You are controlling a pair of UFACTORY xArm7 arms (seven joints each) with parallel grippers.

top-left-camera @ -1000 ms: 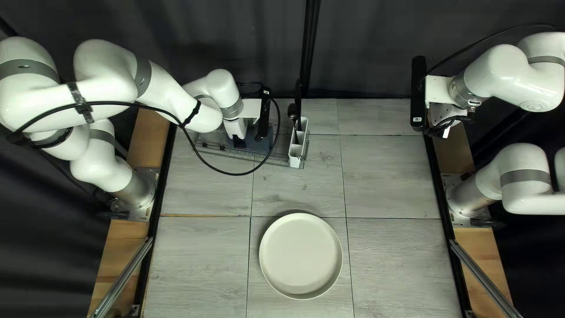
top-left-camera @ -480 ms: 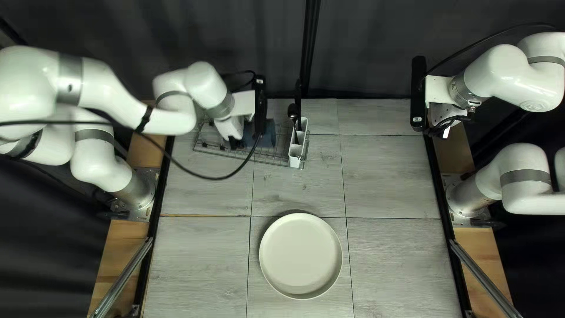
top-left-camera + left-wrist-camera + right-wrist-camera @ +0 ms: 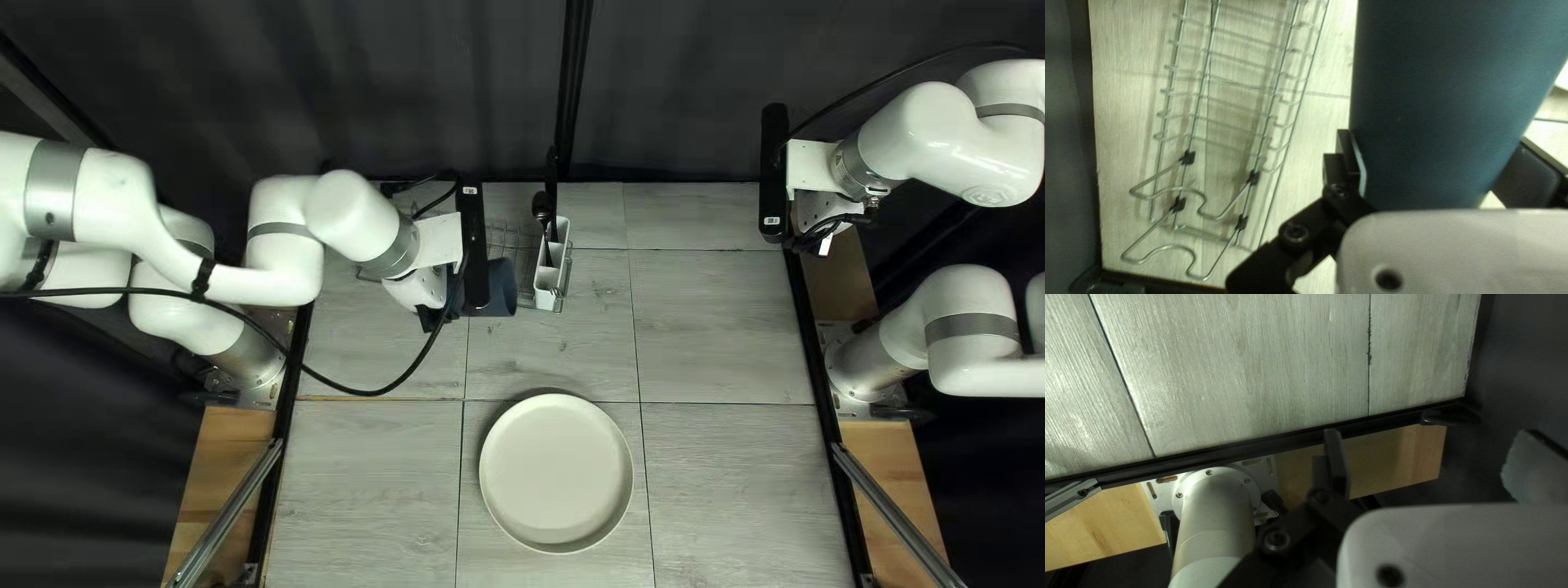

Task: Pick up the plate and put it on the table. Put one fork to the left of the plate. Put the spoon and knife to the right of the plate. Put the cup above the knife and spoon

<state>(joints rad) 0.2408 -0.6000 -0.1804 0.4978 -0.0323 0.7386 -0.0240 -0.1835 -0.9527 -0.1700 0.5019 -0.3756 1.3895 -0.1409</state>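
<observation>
Left gripper (image 3: 446, 305): jaws closed on opposite walls of the blue cup (image 3: 502, 289), pinching it, as the left wrist view confirms. In the top left view the cup appears at the near side of the wire rack (image 3: 509, 237); whether the two touch cannot be determined. In the left wrist view the rack lies beside the cup, on the tabletop (image 3: 718, 327).

Right gripper (image 3: 830, 227): jaws spread, nothing between them. It is at the far right of the top left view, near the tabletop's right edge. Its wrist view takes in the right arm's base (image 3: 1219, 512) and a wooden board (image 3: 1393, 457) along that edge.

Plate (image 3: 555, 473): lies flat on the tabletop, near the middle of the near side, well apart from both grippers.

Cutlery: a white holder (image 3: 552, 279) sits at the right end of the rack. Dark utensils (image 3: 541, 205) stand in its far part, one showing a rounded head; fork and knife cannot be told apart.
</observation>
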